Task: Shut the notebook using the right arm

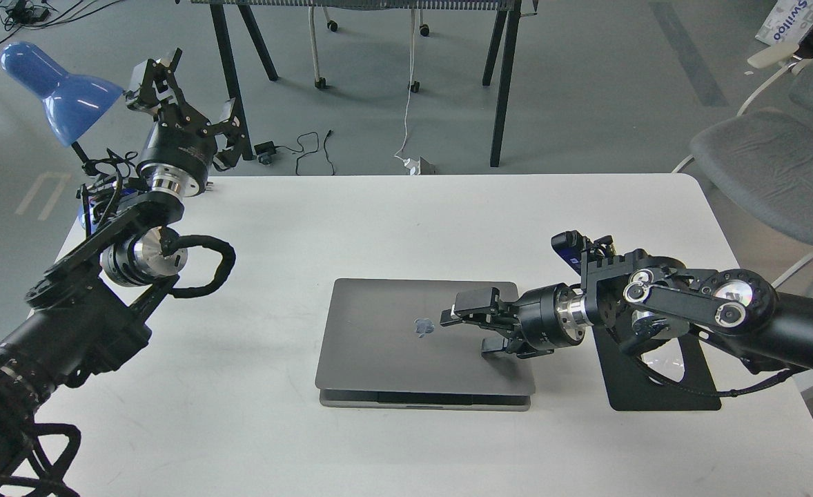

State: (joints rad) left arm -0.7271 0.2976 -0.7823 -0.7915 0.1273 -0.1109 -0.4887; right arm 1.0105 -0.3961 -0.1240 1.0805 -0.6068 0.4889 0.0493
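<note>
The space-grey notebook (379,331) lies in the middle of the white table (379,221). Its lid is down almost flat, apple logo up, and a thin strip of the base shows under the front edge. My right arm reaches in from the right, low over the table. My right gripper (479,326) is open and presses on the right half of the lid, beside the logo. My left gripper (189,90) is open and empty, raised at the far left near the blue lamp, far from the notebook.
A black mouse pad (662,390) lies right of the notebook, partly under my right arm, which mostly hides the white mouse. A blue desk lamp (61,90) stands at the table's far left corner. A grey chair (765,159) is off the right side.
</note>
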